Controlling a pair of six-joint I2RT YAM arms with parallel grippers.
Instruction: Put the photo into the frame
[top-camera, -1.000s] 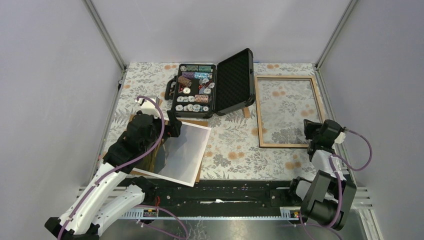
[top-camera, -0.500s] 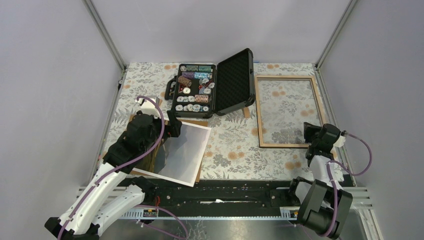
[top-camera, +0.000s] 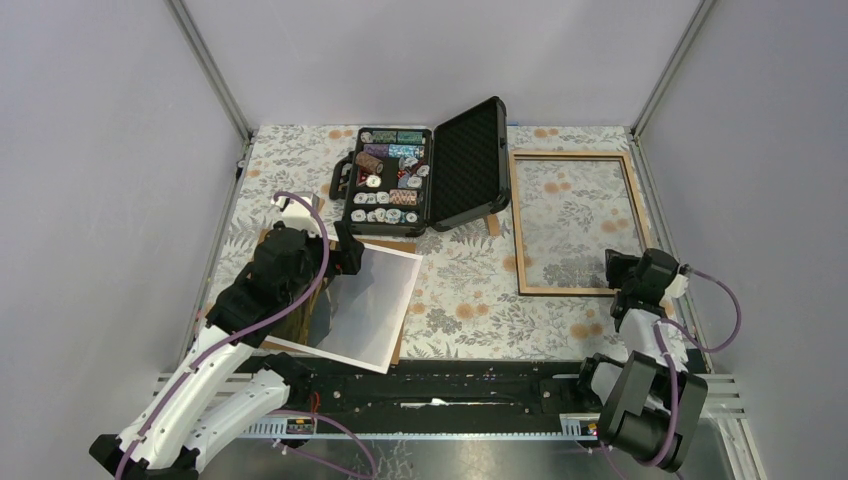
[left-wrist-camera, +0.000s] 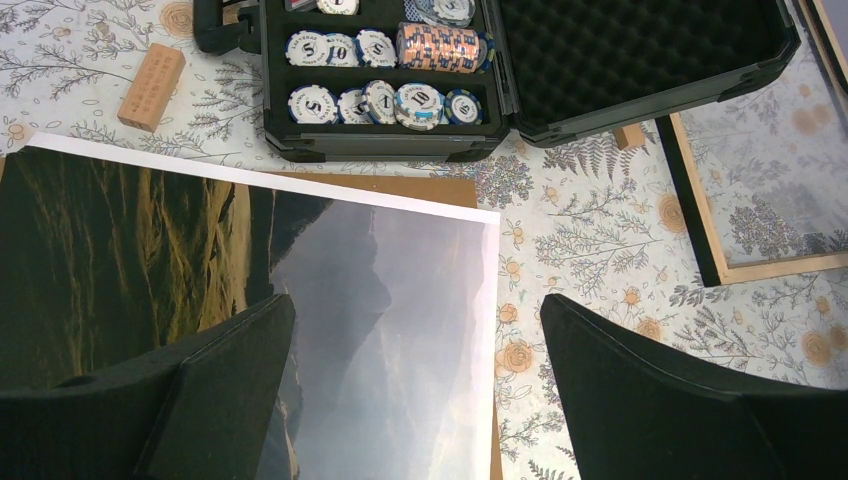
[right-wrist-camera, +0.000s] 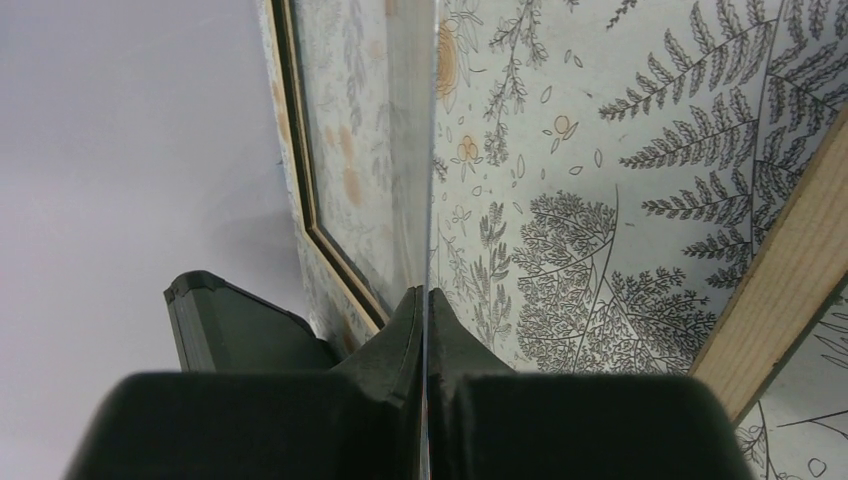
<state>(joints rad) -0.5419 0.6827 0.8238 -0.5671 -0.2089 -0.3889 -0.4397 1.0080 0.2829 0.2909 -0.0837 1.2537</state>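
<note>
Reaching forward from its base at the near-left corner, the left arm (top-camera: 215, 360) bends at the elbow and hangs its wrist over the left part of the photo (top-camera: 375, 300); the left fingers (left-wrist-camera: 650, 400) are spread wide and released, one above the print, the other above the desk (top-camera: 470, 300) just past the print's right edge, grasping nothing. The right arm (top-camera: 650, 340) is folded close to its base, its wrist at the near right corner of the frame (top-camera: 515, 220); the right fingers (right-wrist-camera: 400, 340) are clenched on the thin edge of a clear pane (right-wrist-camera: 412, 100). The photo lies flat and skewed on a brown backing board (left-wrist-camera: 400, 188) at the near left of the desk; white border, dark brown slopes on one side, grey haze on the other. The frame lies flat at the far right, light wood up, the floral cloth showing through it; an open chip case (top-camera: 400, 180) stands between the two.
</note>
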